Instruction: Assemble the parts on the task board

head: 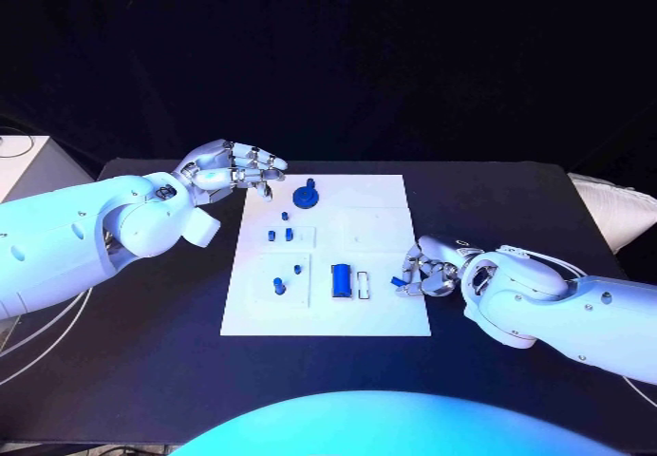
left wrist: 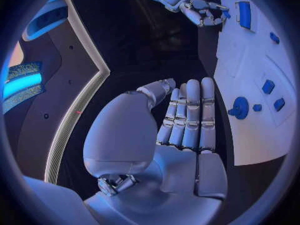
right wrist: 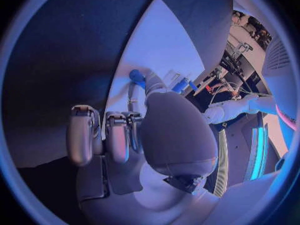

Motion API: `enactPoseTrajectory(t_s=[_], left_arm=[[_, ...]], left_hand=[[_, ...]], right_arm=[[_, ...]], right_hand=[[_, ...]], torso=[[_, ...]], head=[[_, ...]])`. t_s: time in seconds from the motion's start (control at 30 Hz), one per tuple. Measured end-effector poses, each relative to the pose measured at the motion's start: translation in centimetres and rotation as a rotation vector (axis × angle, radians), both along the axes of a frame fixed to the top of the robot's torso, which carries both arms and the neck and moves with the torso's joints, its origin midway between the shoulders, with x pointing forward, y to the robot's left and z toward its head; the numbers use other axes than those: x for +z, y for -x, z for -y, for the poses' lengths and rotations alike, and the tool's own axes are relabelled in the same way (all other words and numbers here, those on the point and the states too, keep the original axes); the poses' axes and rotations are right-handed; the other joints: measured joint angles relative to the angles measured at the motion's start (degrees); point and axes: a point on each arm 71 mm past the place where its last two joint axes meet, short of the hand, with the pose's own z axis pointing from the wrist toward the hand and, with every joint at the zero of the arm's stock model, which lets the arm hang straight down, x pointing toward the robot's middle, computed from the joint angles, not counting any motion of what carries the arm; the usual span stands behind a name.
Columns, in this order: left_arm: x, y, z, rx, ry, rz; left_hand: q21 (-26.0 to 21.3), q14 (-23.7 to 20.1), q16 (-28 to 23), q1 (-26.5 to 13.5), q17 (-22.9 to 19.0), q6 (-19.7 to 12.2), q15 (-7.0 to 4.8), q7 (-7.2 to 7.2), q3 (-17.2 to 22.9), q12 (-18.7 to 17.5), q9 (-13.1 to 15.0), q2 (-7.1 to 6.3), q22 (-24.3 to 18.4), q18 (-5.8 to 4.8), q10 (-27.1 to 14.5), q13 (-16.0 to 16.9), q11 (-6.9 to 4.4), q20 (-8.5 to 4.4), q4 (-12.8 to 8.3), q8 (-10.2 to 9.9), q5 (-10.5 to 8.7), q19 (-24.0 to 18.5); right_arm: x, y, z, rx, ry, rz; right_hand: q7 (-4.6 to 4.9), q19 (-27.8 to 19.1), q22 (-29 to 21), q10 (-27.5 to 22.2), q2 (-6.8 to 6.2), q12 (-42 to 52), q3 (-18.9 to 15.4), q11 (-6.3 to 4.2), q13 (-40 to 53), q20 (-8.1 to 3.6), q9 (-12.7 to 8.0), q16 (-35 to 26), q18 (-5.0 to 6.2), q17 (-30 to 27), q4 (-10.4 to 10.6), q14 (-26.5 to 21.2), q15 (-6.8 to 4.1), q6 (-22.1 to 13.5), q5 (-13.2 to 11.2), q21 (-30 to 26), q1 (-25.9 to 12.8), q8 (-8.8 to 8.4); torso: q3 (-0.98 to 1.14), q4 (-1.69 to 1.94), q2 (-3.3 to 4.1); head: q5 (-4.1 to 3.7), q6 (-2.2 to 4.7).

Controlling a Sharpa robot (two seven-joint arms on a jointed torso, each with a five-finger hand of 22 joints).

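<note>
My right hand (head: 430, 271) pinches a small blue piece (head: 400, 281) at the white board's (head: 369, 318) four o'clock edge; my left hand (head: 233, 171), fingers apart and empty, hovers at ten o'clock.

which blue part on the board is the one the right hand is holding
The small blue part at the task board's right edge, pinched by the right hand; the other blue parts lie untouched on the board.

black table (head: 520, 199), white box (head: 28, 166) at one edge, pale cushion (head: 616, 211) opposite.
</note>
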Motion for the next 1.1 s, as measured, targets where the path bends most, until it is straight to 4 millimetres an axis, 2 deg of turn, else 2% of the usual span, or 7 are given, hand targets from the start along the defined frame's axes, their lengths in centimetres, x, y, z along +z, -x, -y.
enactPoseTrajectory(t_s=[0.1, 0.13, 0.27, 0.33, 0.4, 0.67, 1.1], left_arm=[[0.0, 0.0, 0.0, 0.0, 0.0, 0.0], [0.0, 0.0, -0.1, 0.001, -0.001, -0.001], [0.0, 0.0, -0.1, 0.002, -0.001, -0.001], [0.0, 0.0, -0.1, 0.001, -0.001, -0.001], [0.0, 0.0, -0.2, 0.002, -0.002, -0.002], [0.0, 0.1, -0.2, 0.002, -0.003, -0.003], [-0.1, 0.1, -0.1, 0.0, -0.004, -0.006]], left_hand=[[0.0, 0.0, 0.0, 0.0, 0.0, 0.0, 0.0, 0.0, 0.0, 0.0, 0.0, 0.0, 0.0, 0.0, 0.0, 0.0, 0.0, 0.0, 0.0, 0.0, 0.0, 0.0], [0.0, 0.0, 0.0, 0.0, 0.0, 0.0, 0.0, 0.0, 0.0, 0.0, 0.0, 0.0, 0.0, 0.0, 0.0, 0.0, 0.0, 0.0, 0.0, 0.0, 0.0, 0.0], [0.0, 0.0, 0.0, 0.0, 0.0, 0.0, 0.0, 0.0, 0.0, 0.0, -0.01, 0.0, 0.0, 0.0, 0.0, 0.0, 0.0, 0.0, 0.0, 0.0, 0.0, 0.0], [0.0, 0.0, 0.0, 0.0, 0.0, 0.0, 0.0, 0.0, 0.0, 0.0, -0.05, 0.0, 0.03, 0.0, 0.0, 0.0, 0.0, 0.0, 0.0, 0.0, 0.0, 0.0], [0.0, 0.0, 0.0, 0.0, 0.0, 0.0, 0.0, 0.0, 0.0, 0.0, -0.05, 0.0, 0.07, 0.0, 0.0, 0.0, 0.0, 0.0, 0.0, 0.0, 0.0, 0.0], [0.21, 0.0, 0.0, 0.0, 0.0, 0.0, 0.0, 0.0, 0.0, 0.0, -0.05, 0.0, 0.07, 0.0, 0.0, 0.0, 0.0, 0.0, 0.0, 0.0, 0.0, 0.0], [0.21, 0.0, 0.0, 0.0, 0.0, 0.0, 0.0, 0.0, 0.0, 0.0, -0.04, 0.0, 0.06, 0.0, 0.0, 0.0, 0.0, 0.0, 0.0, 0.0, 0.0, 0.0]], right_arm=[[0.0, 0.0, -0.4, 0.015, 0.011, 0.016], [0.0, 0.1, -0.6, 0.022, 0.011, 0.02], [0.2, 0.4, -1.3, 0.047, 0.013, 0.035], [0.2, 0.4, -1.4, 0.052, 0.017, 0.041], [0.2, 0.5, -1.4, 0.053, 0.021, 0.046], [0.4, 1.1, -1.4, 0.045, 0.012, 0.055], [2.1, 1.2, -2.6, 0.005, -0.107, 0.009]], right_hand=[[-0.03, 0.0, 0.0, -0.13, -0.52, 0.0, 2.59, -0.13, -0.01, 0.0, 0.34, 0.0, 0.0, 0.0, -0.13, 0.0, 0.0, 0.05, -0.51, 0.0, 2.35, -0.91], [-0.04, 0.0, 0.0, -0.21, -0.74, 0.0, 4.14, -0.21, 0.0, 0.0, -0.94, 0.0, 0.0, 0.0, 0.32, 0.0, 0.0, 0.45, 0.59, 0.0, 4.25, -1.99], [0.18, 0.0, -0.01, -0.2, -2.33, 0.0, 8.01, -0.2, -0.01, 0.0, -9.32, 0.0, 0.0, -0.01, 4.1, 0.0, 0.0, 2.07, 8.07, 0.0, 6.99, -2.38], [0.17, 0.0, -0.01, -0.2, -2.41, 0.0, 9.85, -0.2, -0.01, 0.0, -9.31, 0.0, 0.0, -0.01, 5.59, 0.0, 0.0, 2.27, 9.05, 0.0, 7.03, -2.29], [0.17, 0.0, -0.01, -0.2, -3.58, 0.0, 12.16, -0.2, -0.01, 0.0, -9.31, 0.0, 0.0, -0.01, 5.73, 0.0, 0.0, 2.27, 9.48, 0.0, 5.82, -1.92], [0.16, 0.0, -0.01, -0.04, -5.17, 0.0, 22.27, -0.36, -0.02, 0.0, -11.07, 0.0, 0.0, -0.01, -1.51, 0.0, 0.0, 1.83, 11.63, 0.67, -0.52, -1.56], [-0.25, 0.22, -0.03, -0.19, -3.7, 0.38, 26.09, -0.62, -0.02, -0.22, -10.69, 0.0, 0.0, -0.02, -2.39, 0.0, -0.43, 1.42, 12.45, 0.91, -5.93, -1.0]], torso=[[0.0, 0.02, -0.01], [0.0, 0.02, -0.01], [-0.02, 0.01, -0.03], [-0.03, 0.0, -0.03], [-0.03, 0.0, -0.03], [-0.03, -0.08, -0.01], [-0.06, -0.05, 0.0]], head=[[-0.01, 0.0], [0.03, 0.0], [0.08, 0.0], [0.1, 0.0], [0.16, 0.0], [0.31, 0.0], [0.22, 0.0]])
